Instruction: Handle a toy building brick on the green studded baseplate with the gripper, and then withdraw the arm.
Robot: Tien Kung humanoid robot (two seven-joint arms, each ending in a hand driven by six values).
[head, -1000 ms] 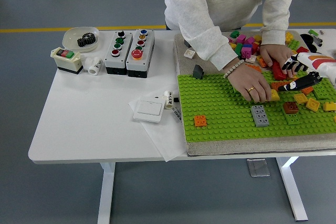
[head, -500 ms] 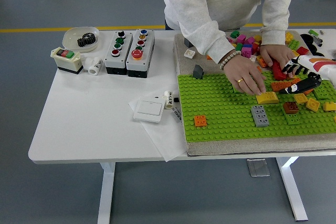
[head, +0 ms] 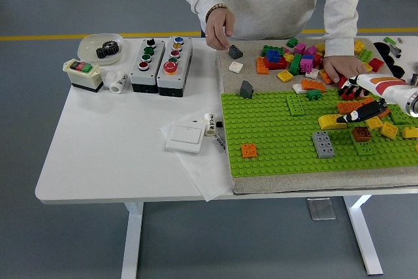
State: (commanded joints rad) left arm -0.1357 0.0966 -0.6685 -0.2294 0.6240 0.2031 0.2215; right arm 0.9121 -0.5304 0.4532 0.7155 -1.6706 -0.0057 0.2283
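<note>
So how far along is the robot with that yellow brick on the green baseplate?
Mid-job. The right hand has reached the green studded baseplate, black fingers beside the yellow sloped brick; whether they grip it is unclear. Withdrawing the arm remains. A person's hand hovers by a small grey piece.

A lab: white table (head: 117,155) with push-button control boxes (head: 160,63), grey floor.

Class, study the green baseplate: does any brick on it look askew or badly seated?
No. The yellow brick on the green baseplate sits flat on the studs, at the fingertips of the right hand. The grey brick and orange brick lie flat.
</note>
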